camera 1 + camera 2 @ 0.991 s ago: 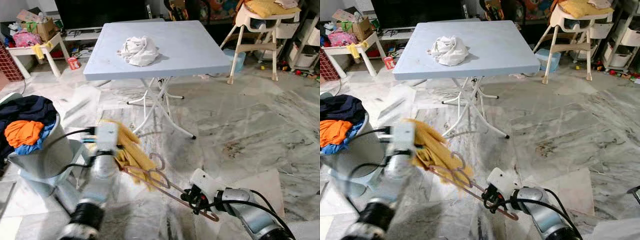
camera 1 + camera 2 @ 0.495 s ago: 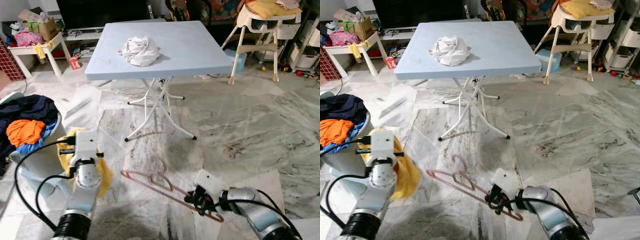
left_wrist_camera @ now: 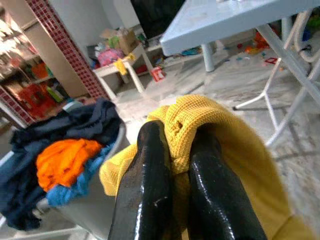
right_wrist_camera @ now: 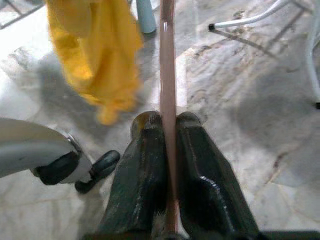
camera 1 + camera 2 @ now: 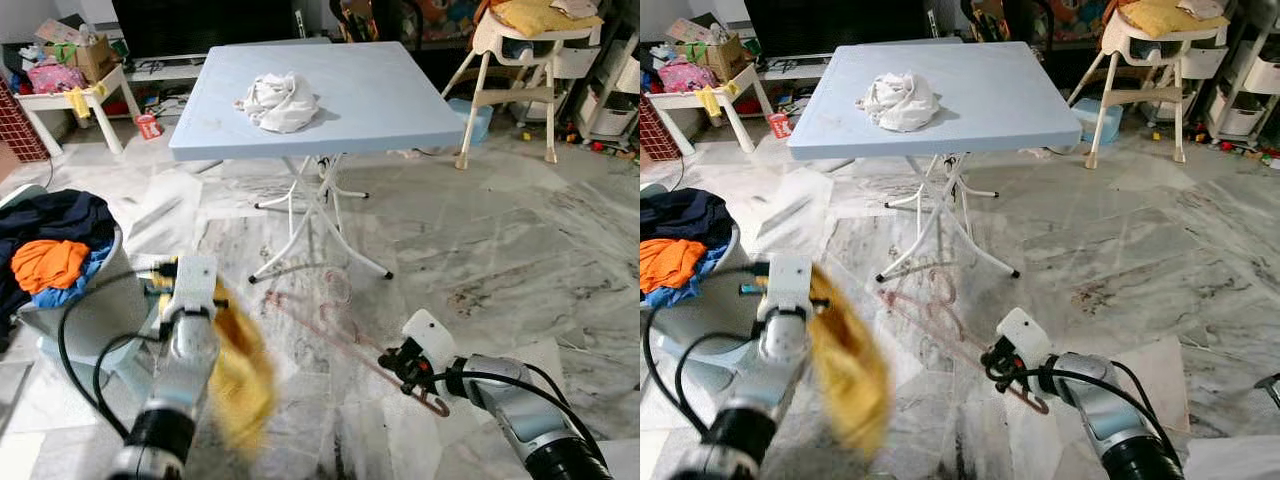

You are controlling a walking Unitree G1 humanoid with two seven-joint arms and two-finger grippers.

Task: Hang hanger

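One basket (image 5: 85, 325) of clothes (image 5: 50, 250), grippers gripping hanger (image 5: 340, 335), yellow cloth (image 5: 240, 375)

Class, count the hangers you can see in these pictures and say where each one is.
1. The pink hanger is clamped at one end in the right pincer, held low above the marble floor. Others may be hidden.

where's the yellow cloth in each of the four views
Left eye view: yellow cloth hangs blurred at lower left, beside the left arm.
Right eye view: lower left too, below the left gripper.
Left wrist view: bunched between the black fingers, centre of picture.
Right wrist view: at the top, beyond the pink hanger in the right gripper.
Shared landmark: the white legs of the blue table.
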